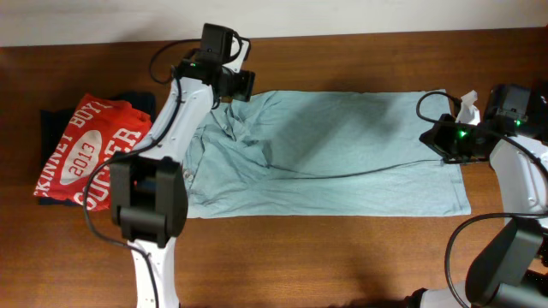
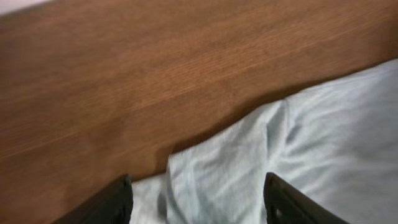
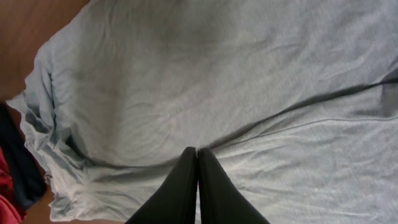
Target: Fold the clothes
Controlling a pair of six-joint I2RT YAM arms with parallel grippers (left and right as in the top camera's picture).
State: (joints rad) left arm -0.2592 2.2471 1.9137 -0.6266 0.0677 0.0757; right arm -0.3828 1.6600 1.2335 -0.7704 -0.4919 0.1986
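A light blue shirt [image 1: 342,145] lies spread flat across the middle of the wooden table, bunched and wrinkled at its left end. My left gripper [image 1: 242,85] is open over the shirt's far left corner; in the left wrist view [image 2: 199,186] its fingers straddle a fold of the cloth [image 2: 336,124]. My right gripper [image 1: 434,137] is at the shirt's right edge. In the right wrist view [image 3: 198,149] its fingers are pressed together above a crease of the shirt [image 3: 186,81], holding nothing.
A folded red printed shirt [image 1: 94,150] lies on a dark navy garment [image 1: 51,120] at the left of the table; both also show at the edge of the right wrist view [image 3: 6,205]. Bare wood [image 1: 342,257] runs along the front.
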